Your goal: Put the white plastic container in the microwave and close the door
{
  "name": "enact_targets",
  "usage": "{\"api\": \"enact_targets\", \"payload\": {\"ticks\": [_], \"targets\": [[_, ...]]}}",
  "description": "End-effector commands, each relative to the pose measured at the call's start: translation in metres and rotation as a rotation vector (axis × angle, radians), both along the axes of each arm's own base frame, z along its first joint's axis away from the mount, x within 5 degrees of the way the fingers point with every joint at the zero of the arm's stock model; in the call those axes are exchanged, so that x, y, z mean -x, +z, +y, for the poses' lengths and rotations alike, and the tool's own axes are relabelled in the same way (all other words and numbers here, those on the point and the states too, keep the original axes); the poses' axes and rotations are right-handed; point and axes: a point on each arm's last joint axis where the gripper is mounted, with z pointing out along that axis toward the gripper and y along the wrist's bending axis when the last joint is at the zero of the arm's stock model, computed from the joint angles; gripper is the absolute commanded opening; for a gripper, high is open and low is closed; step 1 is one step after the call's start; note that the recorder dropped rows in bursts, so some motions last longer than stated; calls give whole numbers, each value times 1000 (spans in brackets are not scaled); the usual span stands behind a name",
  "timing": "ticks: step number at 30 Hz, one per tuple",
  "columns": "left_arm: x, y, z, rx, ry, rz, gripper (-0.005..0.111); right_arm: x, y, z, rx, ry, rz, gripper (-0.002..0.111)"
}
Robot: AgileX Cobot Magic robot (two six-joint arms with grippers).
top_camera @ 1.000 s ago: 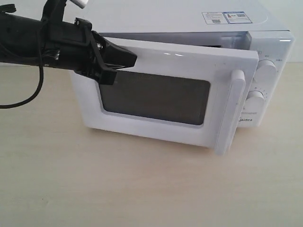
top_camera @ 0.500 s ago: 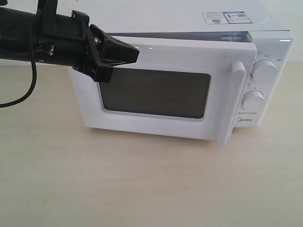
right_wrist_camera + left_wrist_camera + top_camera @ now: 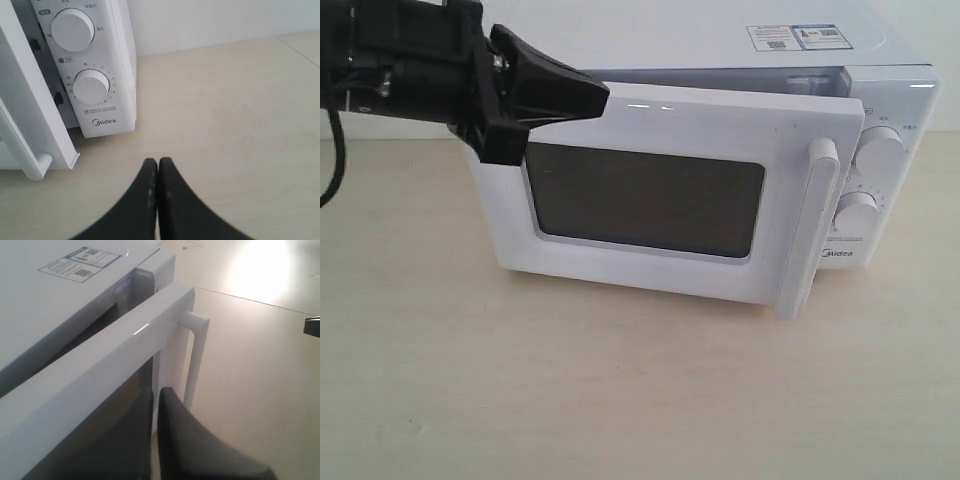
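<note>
The white microwave [image 3: 700, 40] stands on the table with its door [image 3: 720, 125] slightly ajar, a narrow gap showing along the top. My left gripper [image 3: 603, 97] is shut and empty, its tips at the door's upper left corner, just in front of the outer face [image 3: 100, 365]; contact is unclear. The bar handle [image 3: 196, 360] lies beyond the tips. My right gripper [image 3: 158, 162] is shut and empty, low over the table beside the dial panel [image 3: 91, 86], and out of the exterior view. The white plastic container is hidden.
Two round dials [image 3: 880, 150] sit on the microwave's right panel, just past the door handle [image 3: 810, 230]. Label stickers [image 3: 798, 37] lie on the top. Bare light wooden tabletop [image 3: 620, 390] spreads in front of and beside the microwave. A black cable [image 3: 332, 160] hangs from the left arm.
The door swung in toward the microwave, then eased back out slightly. My left gripper has moved up along the door's top corner.
</note>
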Motion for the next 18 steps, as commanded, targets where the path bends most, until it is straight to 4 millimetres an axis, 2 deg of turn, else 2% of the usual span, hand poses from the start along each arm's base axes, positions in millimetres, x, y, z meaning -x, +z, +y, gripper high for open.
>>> {"api": "enact_targets", "payload": {"ticks": [1,4,8,18], "targets": [[21,22,8,-28,-15,-49,4,0,1,-1,60,7,-8,0],[31,29,15,-56,7,-40,4,-1,5,-1,196,29,-42,0],[43,33,21,-70,30,-20,4,-2,17,0,156,23,-179,0],[50,14,25,-92,44,27,4,7,63,0,131,-8,-705,0]]}}
